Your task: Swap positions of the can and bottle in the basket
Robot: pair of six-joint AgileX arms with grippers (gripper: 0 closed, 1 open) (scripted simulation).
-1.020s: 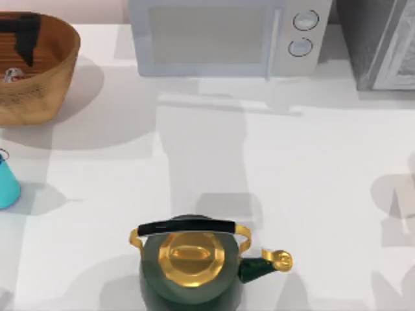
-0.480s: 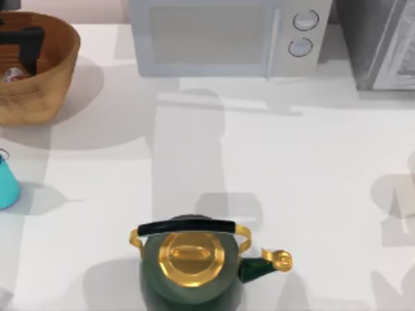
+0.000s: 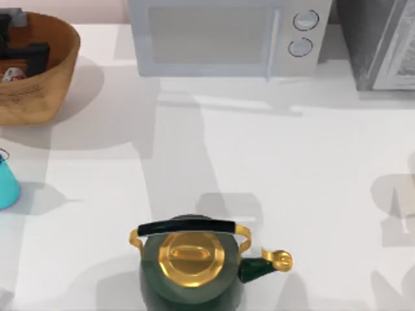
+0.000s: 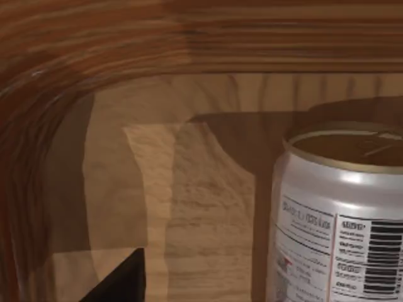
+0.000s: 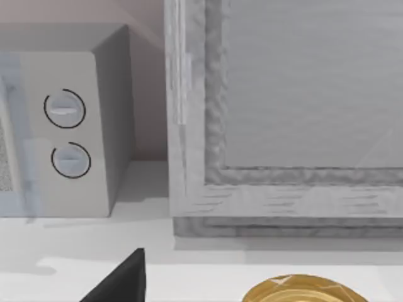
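The wicker basket [image 3: 45, 84] stands at the table's far left corner. Inside it, the can [image 3: 9, 75] shows as a small white and red shape near the left edge. My left gripper [image 3: 18, 46] hangs open inside the basket, just above and beside the can. In the left wrist view the can [image 4: 340, 226] stands upright close by on the basket [image 4: 94, 56] floor, with one dark fingertip [image 4: 119, 283] apart from it. The cyan bottle [image 3: 5, 183] stands on the table in front of the basket, cut by the left edge. My right gripper's fingertip [image 5: 119, 283] shows in its wrist view, parked.
A green-and-gold kettle [image 3: 191, 265] stands at the front middle. A white microwave [image 3: 227, 35] sits along the back, with a grey cabinet [image 3: 382, 45] at the back right. The right wrist view faces the microwave [image 5: 69, 126] and cabinet [image 5: 283, 113].
My left gripper has shifted slightly right and lower inside the basket, toward the can. Its arm's shadow on the table has slid left. Can, bottle and kettle have not moved.
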